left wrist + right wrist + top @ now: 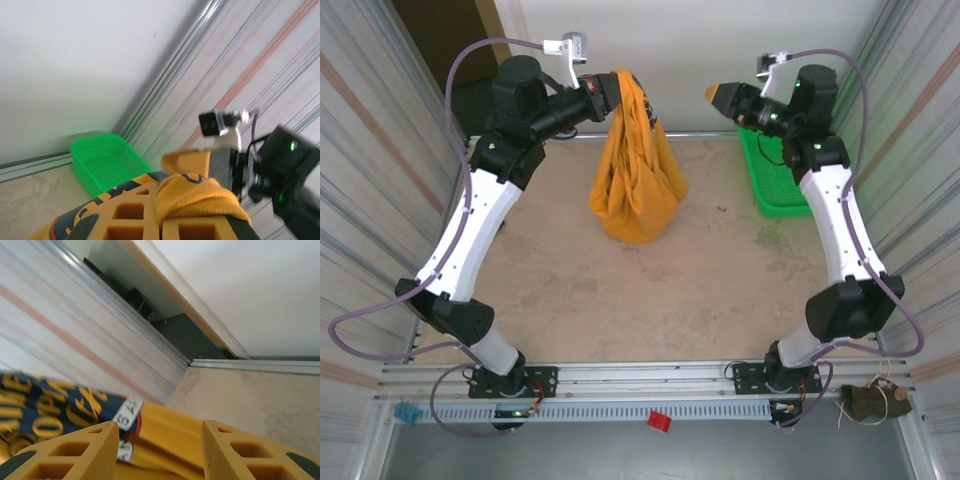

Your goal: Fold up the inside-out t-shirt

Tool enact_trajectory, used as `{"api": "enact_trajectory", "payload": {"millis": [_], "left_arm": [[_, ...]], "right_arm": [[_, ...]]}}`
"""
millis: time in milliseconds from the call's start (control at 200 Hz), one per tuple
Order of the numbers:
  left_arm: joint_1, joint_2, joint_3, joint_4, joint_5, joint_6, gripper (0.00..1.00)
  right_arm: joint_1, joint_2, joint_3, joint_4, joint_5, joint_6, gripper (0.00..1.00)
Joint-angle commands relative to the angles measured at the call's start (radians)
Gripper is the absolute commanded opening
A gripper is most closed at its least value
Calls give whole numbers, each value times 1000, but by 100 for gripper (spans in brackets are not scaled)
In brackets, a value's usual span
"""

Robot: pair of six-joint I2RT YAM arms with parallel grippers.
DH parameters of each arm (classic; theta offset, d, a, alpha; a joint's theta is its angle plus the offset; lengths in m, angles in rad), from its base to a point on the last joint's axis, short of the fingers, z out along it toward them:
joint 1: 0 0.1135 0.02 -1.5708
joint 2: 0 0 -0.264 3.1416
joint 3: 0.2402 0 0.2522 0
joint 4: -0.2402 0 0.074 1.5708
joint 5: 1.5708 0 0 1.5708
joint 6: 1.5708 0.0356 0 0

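Note:
The mustard t-shirt (638, 190) hangs in a bunched bundle from my left gripper (612, 92), which is shut on its top edge high over the back of the table; the lower end rests on the table. In the left wrist view the fingers (135, 220) pinch a fold of yellow cloth (200, 192). My right gripper (722, 96) stands open, level with the left one and a short gap to the right of the shirt. Between its spread fingers (80, 450) the shirt (170, 432) shows its dark print (55, 405) and a small white label (127, 415).
A green plastic basket (770, 180) sits at the back right by the wall, under the right arm, and appears in the left wrist view (105, 162). Corrugated walls close in both sides. The beige table (620, 300) lies bare in front of the shirt.

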Motion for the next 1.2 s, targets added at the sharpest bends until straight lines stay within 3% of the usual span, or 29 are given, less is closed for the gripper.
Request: {"api": "enact_trajectory", "payload": {"millis": [0, 135, 250, 426, 611, 656, 746, 852, 997, 1052, 1107, 1152, 1197], "left_arm": [[0, 1, 40, 5, -51, -131, 0], [-20, 12, 58, -31, -135, -143, 0], [-41, 22, 79, -56, -174, -135, 0], [-61, 44, 106, -75, -185, -134, 0], [-79, 47, 114, -79, -189, -129, 0], [-81, 47, 114, -80, -189, -128, 0], [-80, 46, 116, -96, -197, -121, 0], [-59, 52, 130, -147, -217, -89, 0], [18, 50, 119, -223, -249, -24, 0], [47, 42, 99, -241, -247, -12, 0], [65, 31, 72, -239, -228, -10, 0], [74, 18, 56, -237, -213, -10, 0], [76, 8, 45, -235, -207, -5, 0]], "right_arm": [[176, -166, -93, -54, 186, -164, 44], [423, -234, -199, -37, 456, -284, 43], [537, -218, -195, -11, 548, -331, 44], [599, -119, -95, -44, 593, -373, 45], [602, -52, -48, -46, 750, -373, 46], [594, -40, -39, -49, 779, -372, 39], [553, -28, -23, -66, 766, -365, 0], [440, -59, -37, -70, 637, -320, 0], [125, -52, 45, -98, 99, -192, 0], [8, -56, 19, 40, -100, -44, 0], [-64, -67, -24, 309, -263, 169, 0], [-92, -85, -59, 480, -301, 304, 0], [-92, -102, -62, 483, -285, 321, 0]]}}
